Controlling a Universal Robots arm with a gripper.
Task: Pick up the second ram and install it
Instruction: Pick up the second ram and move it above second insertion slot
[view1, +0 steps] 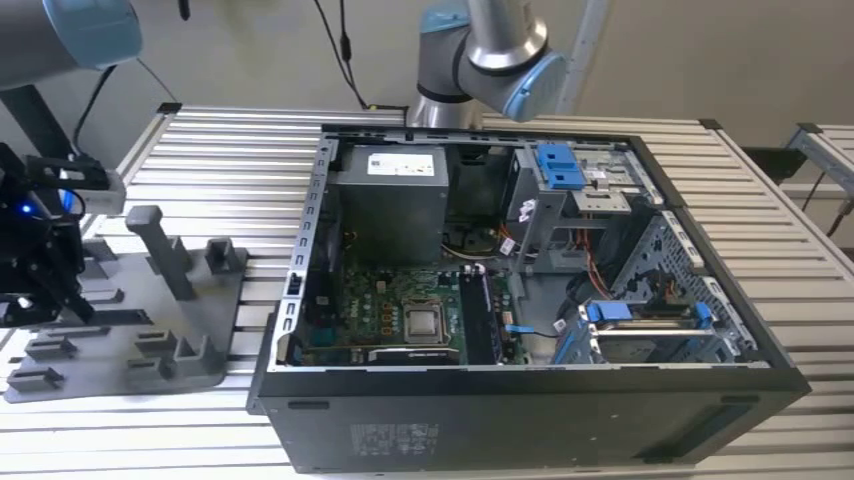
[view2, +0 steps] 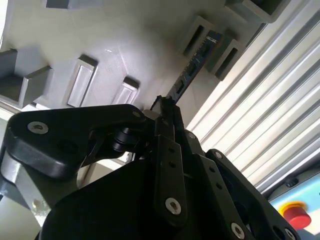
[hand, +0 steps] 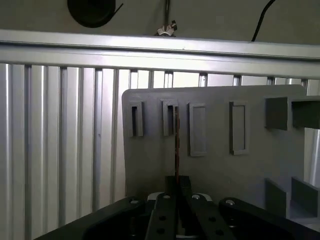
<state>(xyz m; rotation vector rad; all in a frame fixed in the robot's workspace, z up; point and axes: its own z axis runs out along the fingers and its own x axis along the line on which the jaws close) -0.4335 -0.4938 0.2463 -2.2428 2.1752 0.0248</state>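
The second ram (hand: 176, 145) is a thin dark stick seen edge-on, held above the grey holder (hand: 215, 165) with its far end showing between two slot blocks (view2: 192, 67). My gripper (hand: 176, 182) is shut on the stick's near end, with a black finger (view2: 172, 150) pressed on each side. In the exterior view, the gripper (view1: 47, 305) hangs over the near end of the holder (view1: 187, 290) at that view's left, well apart from the open computer case (view1: 534, 410). The long black slots (view1: 477, 315) lie on the motherboard inside the case.
A grey upright post (view1: 160, 245) and several raised blocks stand on the holder. The ribbed metal table (view1: 227, 160) runs under everything. The arm's base (view1: 474, 60) rises behind the case. A red button (view2: 297, 212) sits off the table's edge.
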